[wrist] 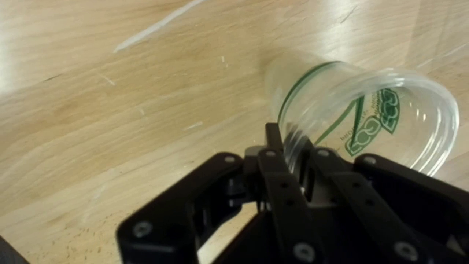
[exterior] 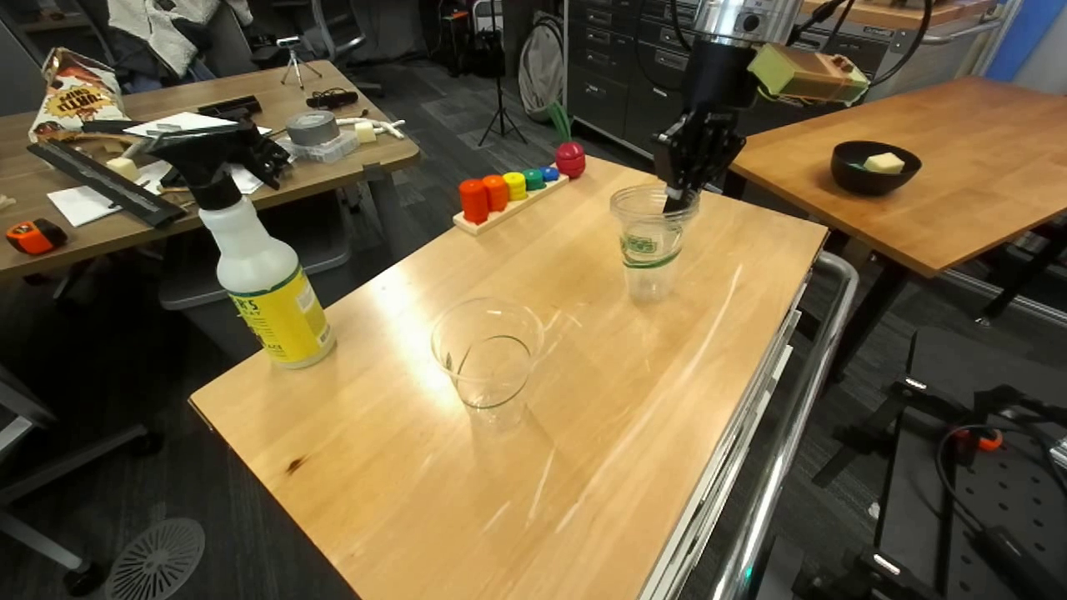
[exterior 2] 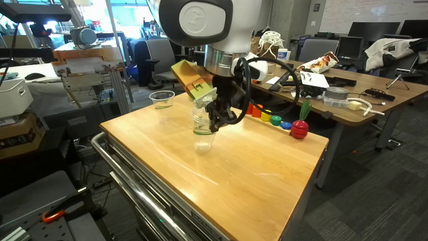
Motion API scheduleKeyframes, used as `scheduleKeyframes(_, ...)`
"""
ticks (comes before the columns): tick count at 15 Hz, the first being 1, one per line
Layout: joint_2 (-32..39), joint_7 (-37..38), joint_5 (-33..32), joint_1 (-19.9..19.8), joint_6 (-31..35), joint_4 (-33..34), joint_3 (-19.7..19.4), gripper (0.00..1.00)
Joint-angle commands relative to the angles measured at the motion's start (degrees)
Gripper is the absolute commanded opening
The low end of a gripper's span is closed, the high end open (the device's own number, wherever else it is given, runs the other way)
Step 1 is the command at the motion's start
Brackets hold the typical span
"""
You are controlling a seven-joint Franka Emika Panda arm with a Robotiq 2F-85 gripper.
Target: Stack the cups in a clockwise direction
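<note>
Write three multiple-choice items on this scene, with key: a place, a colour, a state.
1. In an exterior view, where is the bottle relative to the bowl? A left; B right; C inside.
2. What colour is the bottle's label? A blue; B red; C yellow.
3. How is the end effector? A open; B pinching a cup; C pinching the bottle.

1 A: the bowl sits further right.
2 C: yellow covers most of it.
3 B: the wrist view shows the cup between its fingers.

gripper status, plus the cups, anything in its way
Gripper shut on what look like nested cups. Lone cup stands apart. Spray bottle off to the side, likely not in the way.
</note>
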Motion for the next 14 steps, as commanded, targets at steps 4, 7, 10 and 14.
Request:
scheduleKeyframes(4,-2.75,-1.23,-0.87,-0.23,-2.71,-1.39,-0.16,0.05)
scheduleKeyframes(7,-3.71,-1.43,1.15,0.2,-5.43,-0.59,0.47,0.05)
scheduleKeyframes(10,-5.82,-0.66,1.87,1.38,-6.44,-0.42,1.62,0.04)
scheduleKeyframes(14,-9.51,-0.15,3.98,4.42,-3.21,-0.61,3.99,0.06)
